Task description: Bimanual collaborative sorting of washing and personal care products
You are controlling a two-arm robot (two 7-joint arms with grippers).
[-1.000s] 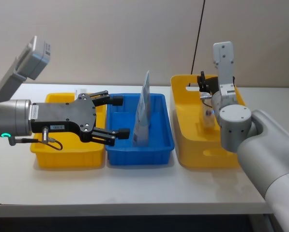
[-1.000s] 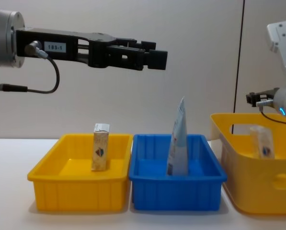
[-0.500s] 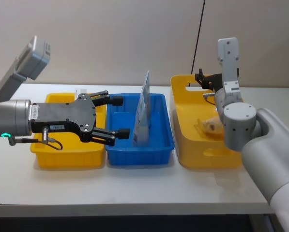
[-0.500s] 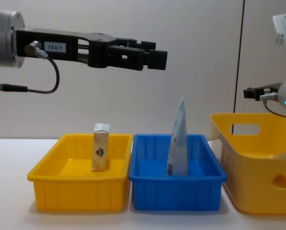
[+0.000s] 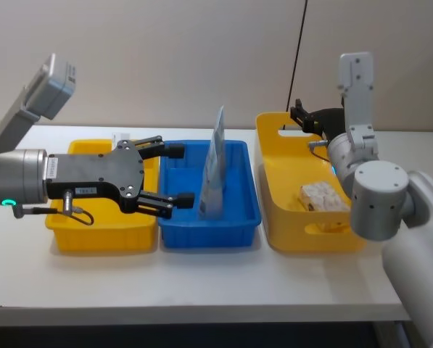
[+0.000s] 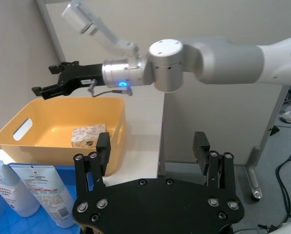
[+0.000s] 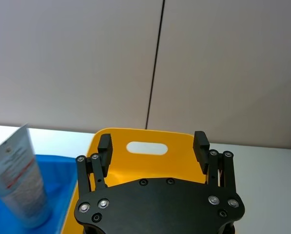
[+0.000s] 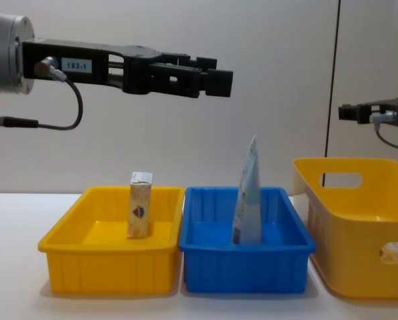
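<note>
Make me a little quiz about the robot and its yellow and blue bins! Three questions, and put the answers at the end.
1. True or false: the pale blue tube stands on end in the blue bin.
2. Fill in: the right gripper hangs above the far end of the big yellow basket with its fingers ____.
3. Where does the small beige carton stand? A) left yellow bin B) blue bin C) big yellow basket

Key: 1 true; 2 open; 3 A.

Head above, chest seemingly level
</note>
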